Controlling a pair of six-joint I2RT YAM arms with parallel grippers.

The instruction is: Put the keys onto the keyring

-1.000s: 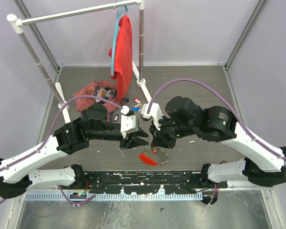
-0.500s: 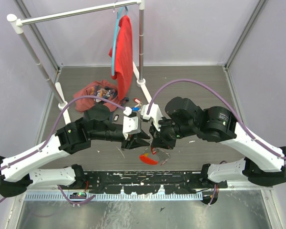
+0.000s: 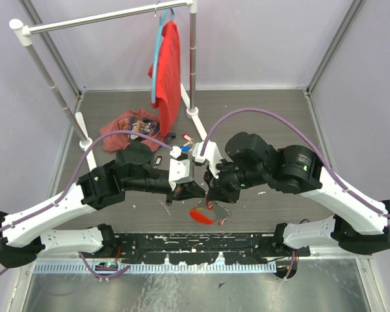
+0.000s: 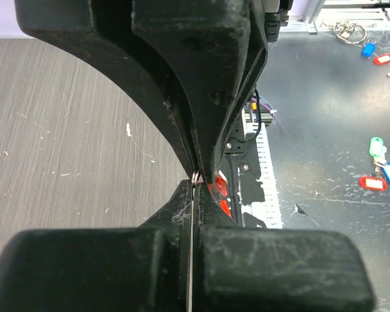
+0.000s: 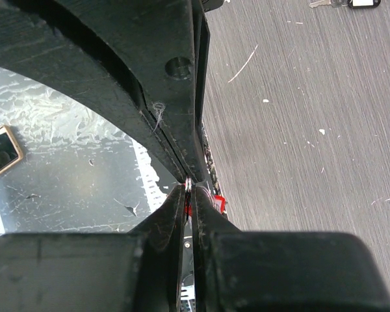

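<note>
Both arms are nose to nose mid-table (image 3: 279, 117): my left claw (image 4: 194, 185) is squeezed fully down on a sliver of silver I take to be the keyring chain, and my right claw (image 5: 187, 188) is pinched tight on thin metal just beside it. The keyring (image 3: 201, 216) shows mostly as its long red tag, just on the near side of both claws and lying roughly side to side, dangling or resting I can't tell. The loose keys (image 3: 186, 138) are out past the left claw toward the rack foot with bare table between; I'd guess left holds on while right lets go, minding the near edge close behind the tag
</note>
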